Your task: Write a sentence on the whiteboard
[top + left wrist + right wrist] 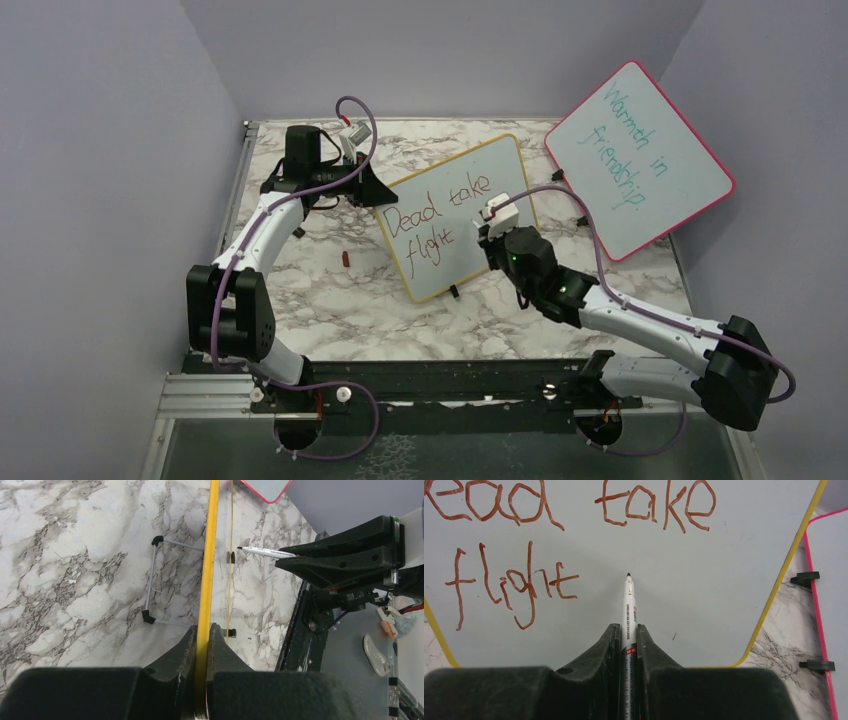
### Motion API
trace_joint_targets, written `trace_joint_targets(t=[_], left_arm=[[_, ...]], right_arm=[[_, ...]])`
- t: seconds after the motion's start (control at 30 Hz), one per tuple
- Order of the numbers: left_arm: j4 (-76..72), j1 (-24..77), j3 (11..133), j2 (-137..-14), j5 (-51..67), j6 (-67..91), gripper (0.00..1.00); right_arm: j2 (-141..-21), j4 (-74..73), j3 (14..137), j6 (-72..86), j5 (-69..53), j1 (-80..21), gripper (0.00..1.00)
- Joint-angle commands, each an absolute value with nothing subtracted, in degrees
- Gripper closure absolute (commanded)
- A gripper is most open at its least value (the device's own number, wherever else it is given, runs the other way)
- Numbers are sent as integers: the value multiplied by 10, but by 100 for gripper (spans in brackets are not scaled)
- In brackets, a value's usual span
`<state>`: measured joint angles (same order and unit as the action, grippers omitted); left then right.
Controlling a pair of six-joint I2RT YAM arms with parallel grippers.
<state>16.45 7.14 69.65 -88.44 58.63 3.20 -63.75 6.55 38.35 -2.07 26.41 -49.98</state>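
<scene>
My left gripper [202,630] is pinched narrow on the yellow frame edge of the whiteboard [455,215], which stands propped and tilted near the middle of the marble table [330,290]; from my left wrist I see that frame running edge-on from my fingers straight toward twelve o'clock. In the overhead view this grip sits at the board's ten o'clock corner, with my left arm reaching in from seven o'clock. My right gripper [628,630] is clamped on a white marker [628,605], its dark tip pointing to twelve o'clock at the board's white face; I cannot tell whether the tip touches the surface or hangs just off it. The sentence [440,215] reads "Dead take" on the upper line and "flight" below, in reddish-brown strokes; from my right wrist the word "flight" lies at about nine o'clock from the marker tip and "take" at twelve. Overhead, my right gripper stands at the board's three o'clock edge. A second board with a pink-red frame [640,160] and teal handwriting leans at about two o'clock from the whiteboard, close beside it. A small red cap-like piece [346,258] lies on the table at the whiteboard's nine o'clock, apart from it.
</scene>
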Motion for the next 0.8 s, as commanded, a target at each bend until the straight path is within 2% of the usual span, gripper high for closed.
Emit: trace_joint_targets(t=[0.0,0.77], left_arm=[[195,61,685,-915,455,-17,100],[195,61,686,-915,455,-18,100]], right_arm=[[-647,93,381,-25,247,-492,100],[-671,80,376,-8,234,-473,100]])
